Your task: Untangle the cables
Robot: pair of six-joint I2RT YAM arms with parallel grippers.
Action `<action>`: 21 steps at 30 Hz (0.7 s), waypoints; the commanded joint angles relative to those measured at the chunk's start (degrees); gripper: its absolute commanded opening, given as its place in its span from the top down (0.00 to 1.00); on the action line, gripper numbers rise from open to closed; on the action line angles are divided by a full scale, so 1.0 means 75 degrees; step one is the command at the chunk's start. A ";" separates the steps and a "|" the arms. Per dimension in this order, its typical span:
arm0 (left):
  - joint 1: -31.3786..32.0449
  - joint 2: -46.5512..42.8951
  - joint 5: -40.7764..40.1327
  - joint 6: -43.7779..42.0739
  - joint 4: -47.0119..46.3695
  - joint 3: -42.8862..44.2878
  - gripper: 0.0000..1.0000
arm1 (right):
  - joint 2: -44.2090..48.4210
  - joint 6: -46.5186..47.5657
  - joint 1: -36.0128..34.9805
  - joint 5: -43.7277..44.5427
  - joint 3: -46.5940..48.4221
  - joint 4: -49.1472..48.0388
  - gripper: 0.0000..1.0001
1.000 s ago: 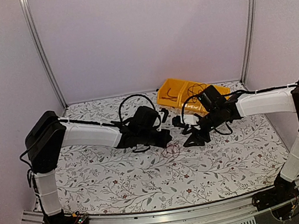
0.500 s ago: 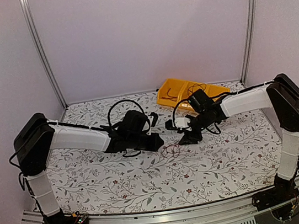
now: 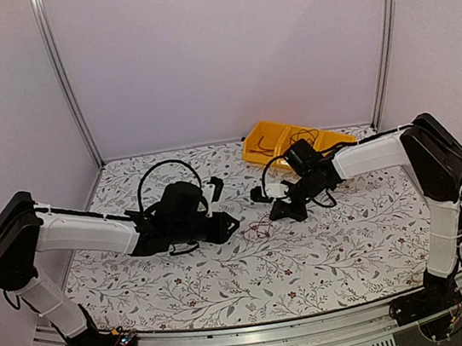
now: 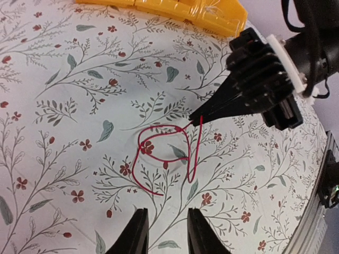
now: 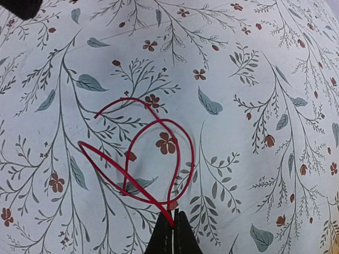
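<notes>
We see one thin red wire (image 5: 130, 186) lying on the floral tablecloth (image 3: 353, 242) near the middle of the tabletop, a little toward the far edge. It is curled into two or three loose overlapping loops that cross one another. No black or white strand shows in this bundle. A yellow bin (image 3: 274, 143) sits by the far edge, right of centre, and we cannot make out what is in it. Our right gripper (image 5: 172, 230) has its fingertips pressed fully together on the wire partway along, low against the cloth. Our left gripper (image 4: 167, 233) has its fingers parted with nothing between them. It hovers just short of the loops on their left side, clear of the wire.

We judge the wire to be very light and springy. It should keep its curl rather than lie limp, and it may slide or lift whole if it is tugged from one end only. It is too thin for a loose pinch, so the fingers need to close fully, down against the cloth. The best hold for the left hand looks like a free end, or the outermost loop on its own side, away from the crossings. Pulling the two holds apart slowly should open the loops, while a quick pull could cinch a crossing into a knot.
</notes>
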State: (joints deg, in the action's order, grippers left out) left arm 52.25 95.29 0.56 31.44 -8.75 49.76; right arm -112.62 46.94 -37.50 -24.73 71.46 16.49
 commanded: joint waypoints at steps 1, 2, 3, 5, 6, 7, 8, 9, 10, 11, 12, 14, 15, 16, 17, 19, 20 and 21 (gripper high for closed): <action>0.0735 -0.0855 -0.0749 -0.0793 -0.1297 -0.0505 0.70 | 0.1117 -0.0668 -0.0051 -0.0514 0.0283 0.0503 1.00; 0.0920 -0.0974 -0.0945 -0.0987 -0.1455 -0.0596 0.63 | 0.1240 -0.0824 -0.0051 -0.0545 0.0432 0.0689 1.00; 0.1117 -0.1055 -0.1194 -0.1169 -0.1604 -0.0662 0.59 | 0.1389 -0.1019 -0.0051 -0.0561 0.0592 0.0885 1.00; 0.1477 -0.1141 -0.1678 -0.1543 -0.1779 -0.0709 0.53 | 0.1523 -0.1390 -0.0051 -0.0559 0.0929 0.1344 1.00; 0.1627 -0.1149 -0.1902 -0.1686 -0.1843 -0.0696 0.50 | 0.1580 -0.1545 -0.0051 -0.0558 0.1081 0.1512 1.00; 0.1760 -0.1134 -0.2084 -0.1837 -0.1891 -0.0668 0.49 | 0.1605 -0.1635 -0.0051 -0.0549 0.1191 0.1631 1.00; 0.1872 -0.1102 -0.2211 -0.1942 -0.1971 -0.0653 0.48 | 0.1637 -0.1785 -0.0051 -0.0532 0.1291 0.1746 1.00; 0.1953 -0.1052 -0.2310 -0.2018 -0.2052 -0.0632 0.47 | 0.1643 -0.1871 -0.0051 -0.0539 0.1384 0.1858 1.00; 0.2007 -0.0969 -0.2548 -0.2010 -0.2089 -0.0590 0.46 | 0.1655 -0.1969 -0.0046 -0.0569 0.1472 0.1981 1.00; 0.2021 -0.0884 -0.2809 -0.1888 -0.2005 -0.0512 0.46 | 0.1656 -0.2038 -0.0051 -0.0605 0.1547 0.2085 1.00; 0.2022 -0.0781 -0.3090 -0.1702 -0.1840 -0.0392 0.46 | 0.1656 -0.2074 -0.0051 -0.0630 0.1608 0.2170 1.00; 0.2022 -0.0644 -0.3677 -0.1302 -0.1552 -0.0207 0.46 | 0.1679 -0.2137 -0.0055 -0.0649 0.1678 0.2284 1.00; 0.2025 -0.0617 -0.3838 -0.1115 -0.1565 -0.0206 0.46 | 0.1708 -0.2170 -0.0055 -0.0667 0.1686 0.2324 1.00; 0.2024 -0.0618 -0.3933 -0.1013 -0.1673 -0.0251 0.46 | 0.1722 -0.2190 -0.0052 -0.0690 0.1687 0.2351 1.00; 0.2025 -0.0612 -0.3961 -0.0966 -0.1847 -0.0311 0.46 | 0.1758 -0.2219 -0.0060 -0.0706 0.1681 0.2375 1.00; 0.2012 -0.0595 -0.4000 -0.0928 -0.2096 -0.0372 0.46 | 0.1793 -0.2303 -0.0063 -0.0798 0.1675 0.2436 1.00; 0.2001 -0.0574 -0.4029 -0.0904 -0.2163 -0.0360 0.46 | 0.1817 -0.2345 -0.0069 -0.0847 0.1669 0.2470 1.00; 0.1977 -0.0548 -0.4045 -0.0901 -0.2232 -0.0335 0.46 | 0.1820 -0.2371 -0.0080 -0.0896 0.1655 0.2492 1.00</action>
State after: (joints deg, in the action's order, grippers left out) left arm 67.24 90.28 -25.71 22.76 -21.74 46.70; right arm -100.40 31.44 -37.52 -29.28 83.02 32.56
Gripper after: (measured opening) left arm 0.537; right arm 0.017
